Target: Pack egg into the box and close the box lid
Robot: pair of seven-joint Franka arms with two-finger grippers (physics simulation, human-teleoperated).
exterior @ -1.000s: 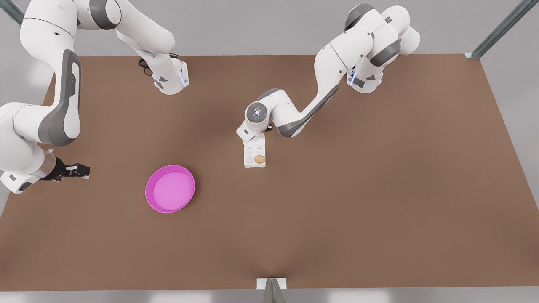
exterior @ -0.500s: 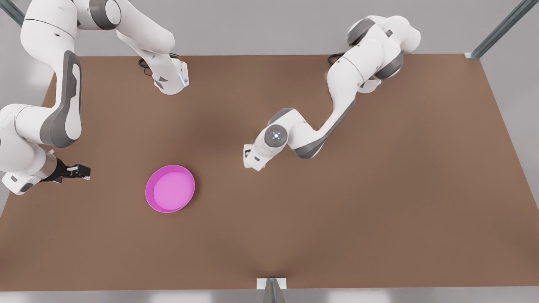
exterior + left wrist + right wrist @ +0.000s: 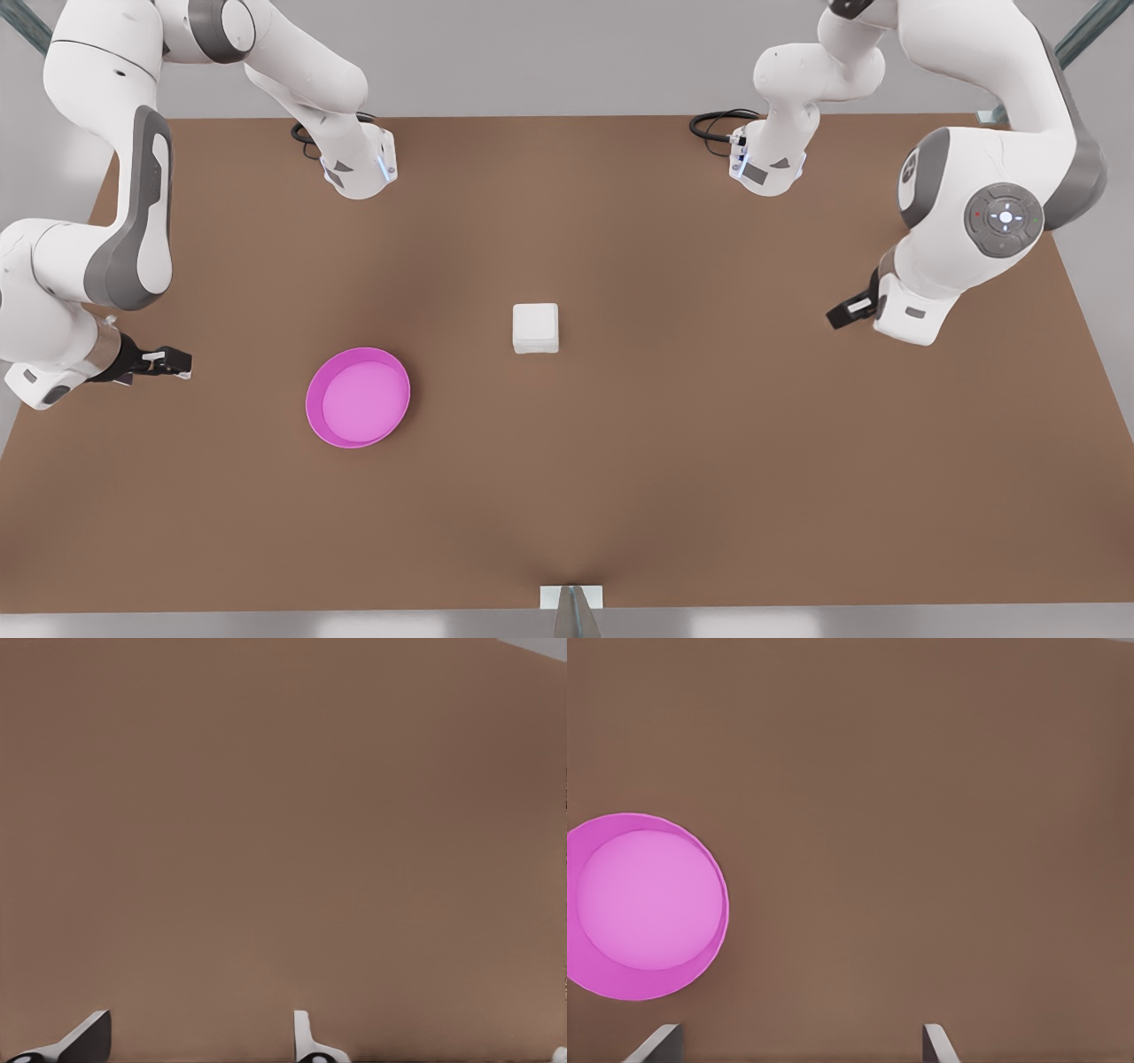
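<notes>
The box (image 3: 536,328) sits mid-table as a plain white square, its box lid (image 3: 536,321) folded flat on top. The egg is hidden. My left gripper (image 3: 843,312) hangs far off at the front view's right, well clear of the box; in the left wrist view this left gripper (image 3: 199,1041) is open over bare table. My right gripper (image 3: 173,361) waits at the front view's left edge, left of the pink dish, and in the right wrist view the right gripper (image 3: 796,1043) is open with nothing between its fingers.
A round pink dish (image 3: 358,397) lies left of the box in the front view; the pink dish (image 3: 647,904) holds nothing. Both arm bases stand along the brown table's (image 3: 709,443) far edge, with a black cable (image 3: 713,124) beside one.
The left arm swung the lid down over the egg, then pulled back to the front view's right. The box went from open to shut. The right arm barely moved.
</notes>
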